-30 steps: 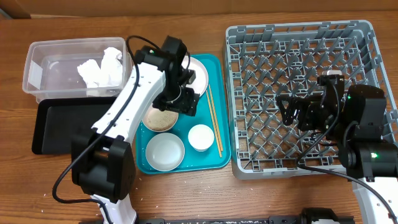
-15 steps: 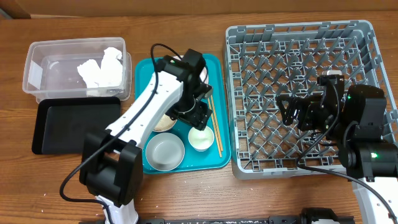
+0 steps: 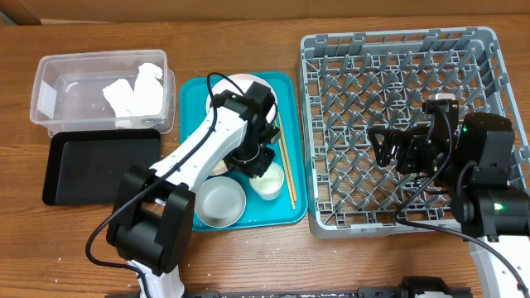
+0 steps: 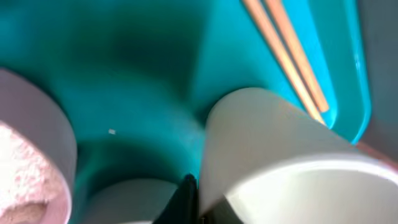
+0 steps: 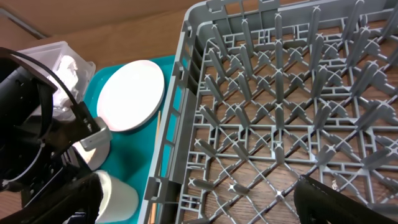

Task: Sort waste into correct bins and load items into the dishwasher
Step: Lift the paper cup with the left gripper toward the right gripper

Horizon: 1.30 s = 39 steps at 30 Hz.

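Our left claw slid over to the small white cup.
We pinch its rim by the teal tray's right edge; our right claw stands wide open.

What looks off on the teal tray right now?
The small white cup leans over instead of standing flat, apparently pinched at its rim by the left gripper. The pinkish-white bowl beside it holds pale food residue.
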### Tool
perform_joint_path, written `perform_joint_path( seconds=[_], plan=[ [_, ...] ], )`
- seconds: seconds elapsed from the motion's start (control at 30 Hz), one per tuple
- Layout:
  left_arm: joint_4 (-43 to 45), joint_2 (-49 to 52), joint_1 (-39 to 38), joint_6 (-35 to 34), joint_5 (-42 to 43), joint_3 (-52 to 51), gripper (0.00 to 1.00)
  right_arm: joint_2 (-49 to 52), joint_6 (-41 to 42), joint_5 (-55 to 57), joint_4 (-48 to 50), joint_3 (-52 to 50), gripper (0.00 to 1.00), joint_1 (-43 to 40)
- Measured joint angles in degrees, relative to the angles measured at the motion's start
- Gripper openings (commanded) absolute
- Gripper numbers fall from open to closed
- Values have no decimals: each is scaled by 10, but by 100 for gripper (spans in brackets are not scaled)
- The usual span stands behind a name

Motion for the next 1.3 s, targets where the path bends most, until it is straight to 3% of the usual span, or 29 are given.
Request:
perform_joint_path(
  seconds=[0.2, 0.4, 0.53, 0.93, 1.3],
  plan=[
    [-27, 1, 1, 0, 15, 12, 4, 0, 0, -1, 0, 0, 100, 0],
    [-99, 2, 26, 0, 60, 125, 4, 0, 12, -35, 0, 0, 100, 0],
    [-98, 2, 69, 2, 106, 170, 4, 0, 14, -65, 4, 0, 100, 0],
    [-89, 2, 213, 4, 318, 173, 4, 0, 30, -129, 14, 0, 100, 0],
    [-90, 2, 222, 15, 407, 173, 4, 0, 45, -198, 24, 0, 100, 0]
  ],
)
